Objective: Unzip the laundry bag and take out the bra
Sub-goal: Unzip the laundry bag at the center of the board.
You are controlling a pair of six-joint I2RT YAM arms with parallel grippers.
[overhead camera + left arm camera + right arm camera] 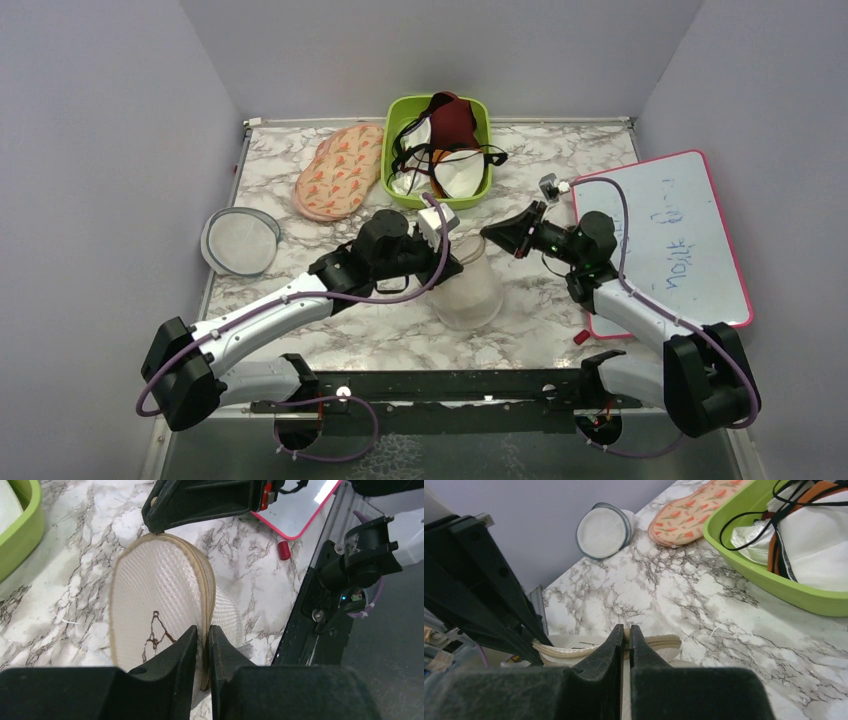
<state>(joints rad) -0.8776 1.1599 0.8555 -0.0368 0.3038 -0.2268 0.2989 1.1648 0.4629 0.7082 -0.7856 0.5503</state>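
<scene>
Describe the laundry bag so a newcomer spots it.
On the marble table, look at the near centre, in front of the green tub. The laundry bag is the cream-white mesh pod there, pinched at its zip rim by the left gripper and right gripper. Unlike the flat grey-rimmed disc far left, it is domed, tan-zipped.

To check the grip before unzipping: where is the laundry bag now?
In the top view, the laundry bag stands front centre on the table, pinched between the left gripper and the right gripper, in front of the green tub.

L end effector [202, 630] on bag [150, 590] rim
</scene>
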